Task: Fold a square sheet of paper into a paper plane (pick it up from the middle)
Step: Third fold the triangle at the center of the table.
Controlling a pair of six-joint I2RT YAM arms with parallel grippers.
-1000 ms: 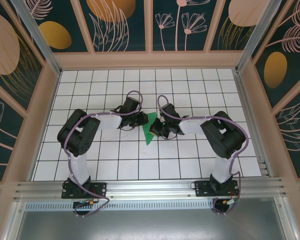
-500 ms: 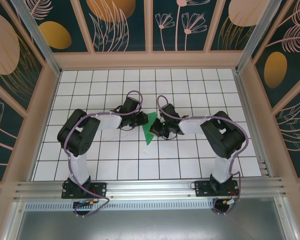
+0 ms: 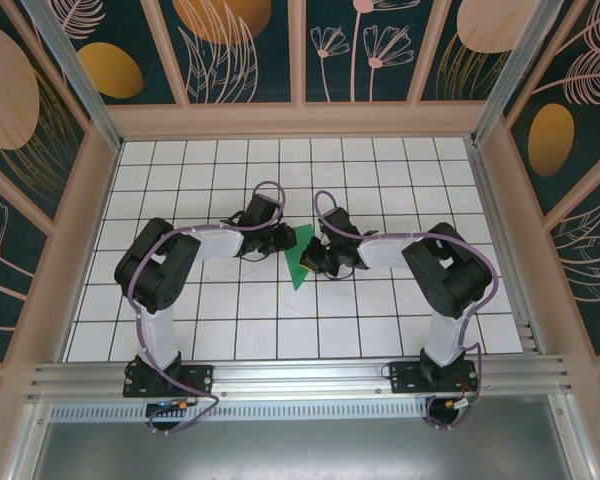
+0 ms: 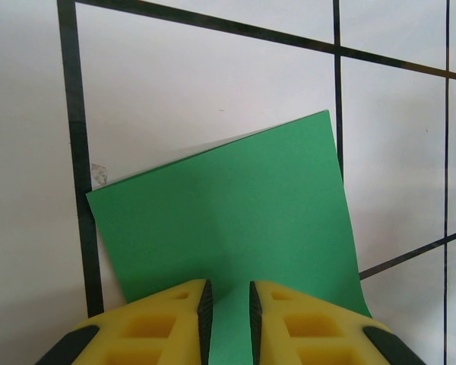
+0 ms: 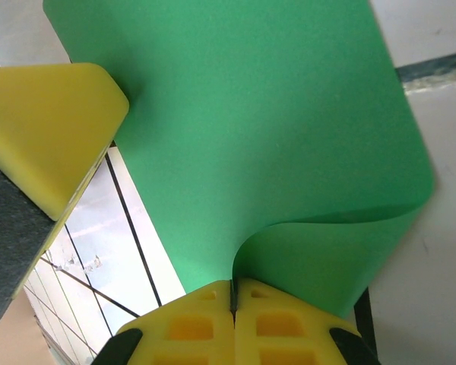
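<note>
Square sheet of paper (image 5: 251, 114) (curled edge), pinched in right end effector (image 5: 232, 291)

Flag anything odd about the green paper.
The green sheet is skewed to the grid lines, and its edge bulges in a loose curl, not a flat crease, where the right pincer pinches it. No tear visible.

Left hand (image 3: 285, 244), right hand (image 3: 308, 264) block centre; outer tiles (image 3: 180, 172) prob. free.
</note>
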